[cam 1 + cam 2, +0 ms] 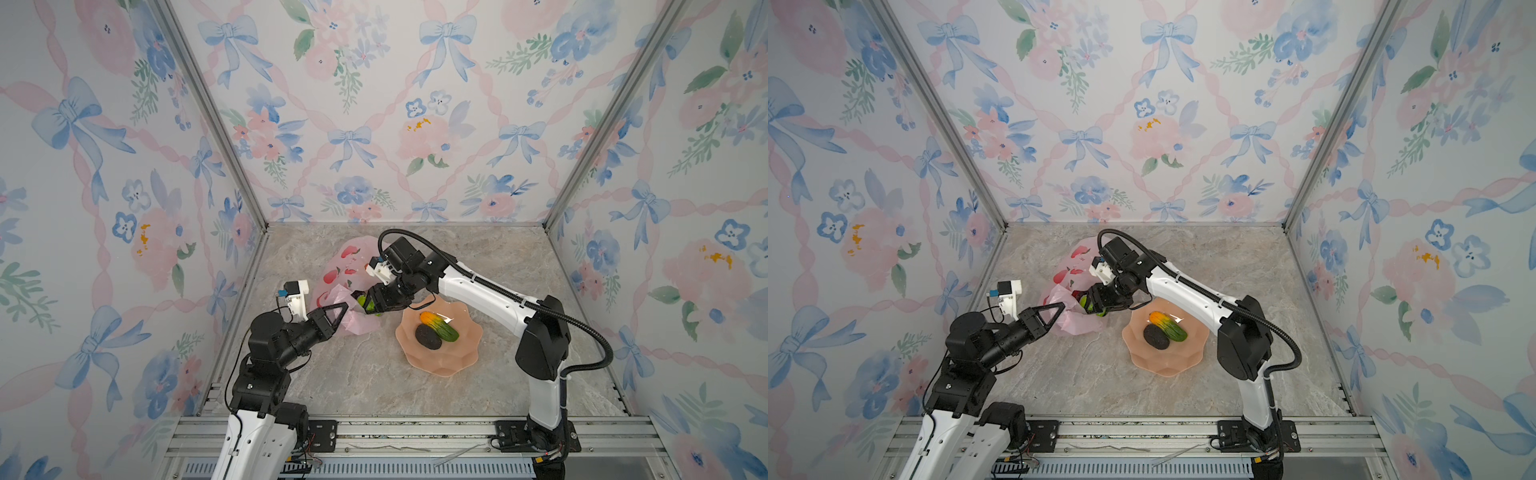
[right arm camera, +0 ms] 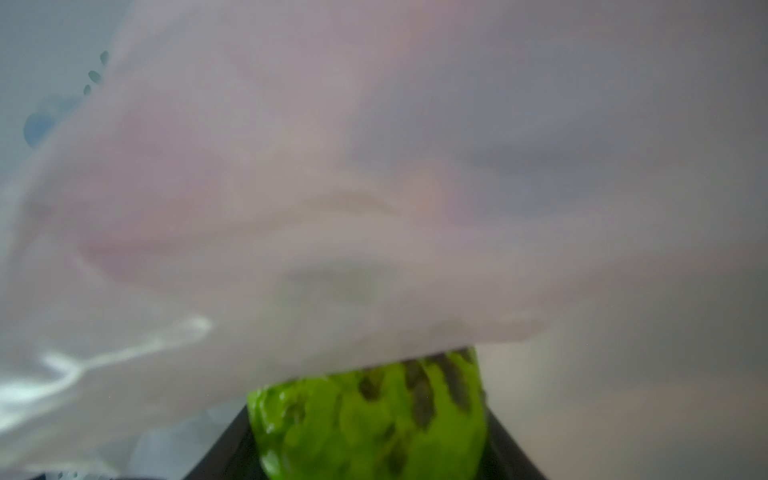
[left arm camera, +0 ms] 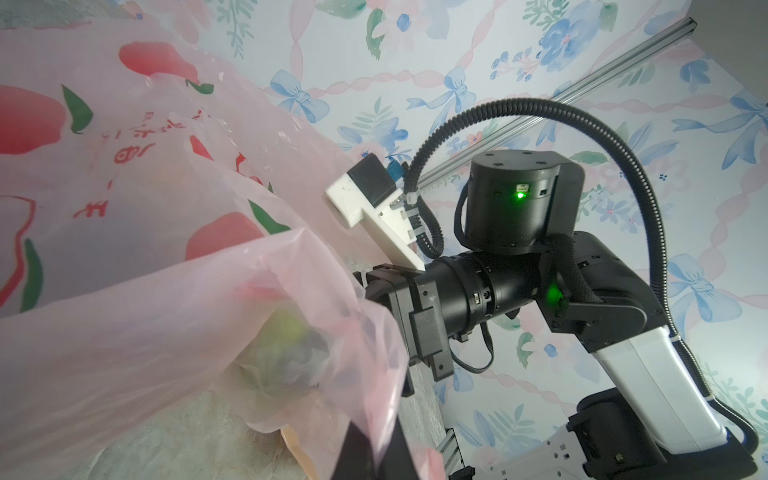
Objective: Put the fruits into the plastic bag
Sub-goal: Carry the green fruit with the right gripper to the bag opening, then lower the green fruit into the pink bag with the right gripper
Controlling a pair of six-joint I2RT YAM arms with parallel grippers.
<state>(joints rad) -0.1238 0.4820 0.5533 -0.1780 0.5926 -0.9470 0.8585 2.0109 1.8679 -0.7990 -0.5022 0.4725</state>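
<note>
The pink plastic bag [image 1: 340,266] [image 1: 1069,266] lies at the back left of the table. My left gripper [image 1: 344,306] [image 1: 1062,306] is shut on the near edge of the bag, and the film [image 3: 145,332] is pinched between its black fingertips [image 3: 361,451]. My right gripper [image 1: 362,306] [image 1: 1084,306] is shut on a bumpy green fruit [image 1: 368,304] [image 2: 365,424] at the bag's mouth. Pink film [image 2: 332,208] drapes over the fruit, which shows blurred through the bag [image 3: 291,332]. An orange-green papaya [image 1: 438,326] [image 1: 1168,325] and a black avocado [image 1: 428,336] [image 1: 1156,336] lie in the bowl.
The peach scalloped bowl [image 1: 417,355] [image 1: 1142,358] stands right of the bag, under the right forearm. Floral walls close in the back and both sides. A metal rail [image 1: 415,432] runs along the front edge.
</note>
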